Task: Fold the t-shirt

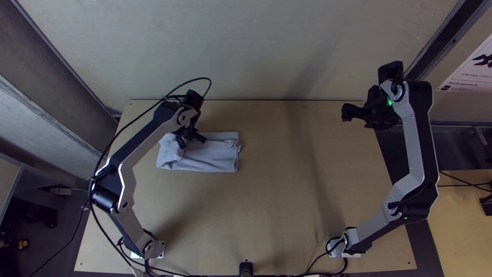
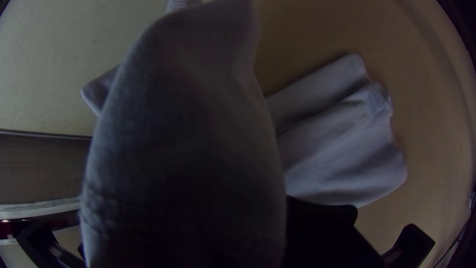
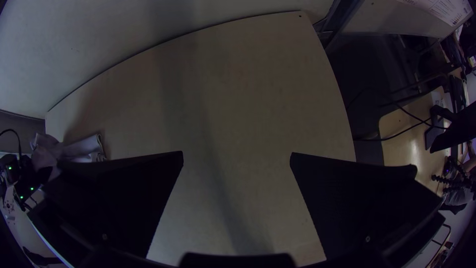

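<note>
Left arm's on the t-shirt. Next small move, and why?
Probably carry the left gripper over the flat part of the t-shirt and lower it: it seems to grip the raised end, while the rest lies folded on the table, so that likely makes the next fold.

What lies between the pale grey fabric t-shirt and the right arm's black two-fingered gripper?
In the top view, the stretch from the t-shirt to the right gripper is bare light wooden tabletop, crossed by a soft shadow.
</note>
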`<action>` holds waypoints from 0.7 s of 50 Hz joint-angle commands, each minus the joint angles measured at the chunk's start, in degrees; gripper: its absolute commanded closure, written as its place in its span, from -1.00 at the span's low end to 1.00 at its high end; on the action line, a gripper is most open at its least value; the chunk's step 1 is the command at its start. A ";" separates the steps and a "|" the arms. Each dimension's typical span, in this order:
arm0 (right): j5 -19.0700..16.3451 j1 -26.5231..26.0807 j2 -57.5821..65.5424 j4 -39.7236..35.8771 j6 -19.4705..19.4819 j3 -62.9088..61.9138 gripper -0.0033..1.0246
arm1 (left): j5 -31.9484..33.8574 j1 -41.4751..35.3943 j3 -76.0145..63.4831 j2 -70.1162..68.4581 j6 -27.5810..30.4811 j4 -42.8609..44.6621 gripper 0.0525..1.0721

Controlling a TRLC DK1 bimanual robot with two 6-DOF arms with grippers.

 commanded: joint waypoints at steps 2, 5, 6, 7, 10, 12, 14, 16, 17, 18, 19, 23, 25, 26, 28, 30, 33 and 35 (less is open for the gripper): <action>-0.83 -0.83 -2.15 0.78 -1.03 -1.93 -0.93 | 1.28 -2.97 3.73 2.75 -5.77 -1.40 0.95; -0.92 -1.18 -2.41 1.13 -1.11 -2.72 -0.93 | 2.95 -4.29 4.43 3.90 -7.00 -1.49 0.95; -0.92 -1.27 -2.59 1.22 -1.20 -2.98 -0.93 | 3.82 -4.73 4.69 4.42 -7.44 -1.57 0.95; -1.01 -1.36 -2.67 1.40 -1.29 -3.33 -0.93 | 4.70 -5.17 4.96 4.86 -7.88 -1.84 0.95; -1.45 -1.71 -3.20 1.92 -1.55 -4.39 -0.93 | 7.43 -6.31 5.83 5.92 -9.28 -1.84 0.92; -1.45 -1.71 -3.55 2.19 -1.55 -5.18 -0.93 | 9.19 -7.01 6.89 7.06 -11.22 -1.84 0.56; -1.45 -1.71 -3.99 2.54 -1.55 -6.15 -0.93 | 11.47 -7.98 7.68 8.20 -13.59 -2.54 -0.24; -1.45 -1.71 -4.52 3.07 -1.64 -7.20 -0.93 | 18.33 -8.59 8.82 9.87 -14.38 -4.21 -0.96; -1.53 -1.71 -4.78 3.33 -1.64 -7.82 -0.93 | 22.37 -8.77 10.14 11.02 -14.82 -5.18 -0.92; -1.53 -1.71 -5.14 3.59 -1.55 -8.43 -0.93 | 26.06 -8.94 11.81 12.51 -15.52 -6.23 -0.92; -1.62 -1.62 -5.49 3.86 -1.55 -9.13 -0.93 | 29.31 -9.12 13.74 13.83 -16.49 -7.55 -0.92; -1.62 -1.27 -6.63 4.65 -1.64 -11.59 -0.93 | 43.46 -9.12 20.60 17.61 -19.92 -8.69 -0.92; -1.62 -1.09 -7.42 5.17 -1.64 -13.00 -0.93 | 50.49 -8.59 23.94 18.66 -21.59 -8.69 -0.92; -1.62 -1.01 -7.86 5.35 -1.64 -13.62 -0.93 | 52.25 -8.51 25.61 19.19 -22.20 -8.60 -0.92; -1.62 -0.83 -8.65 5.70 -1.64 -14.76 -0.93 | 52.96 -8.33 28.16 20.07 -23.61 -7.46 -0.92; -1.62 -0.74 -9.27 6.05 -1.82 -15.73 -0.93 | 52.87 -8.33 29.57 20.68 -24.14 -6.50 -0.92; -1.53 -0.74 -9.97 6.23 -2.17 -16.52 -0.93 | 52.87 -7.98 29.92 21.21 -24.40 -6.14 -0.92; -1.53 -1.01 -10.23 6.32 -2.52 -16.60 -0.93 | 52.78 -7.71 29.74 21.39 -24.66 -6.23 -0.92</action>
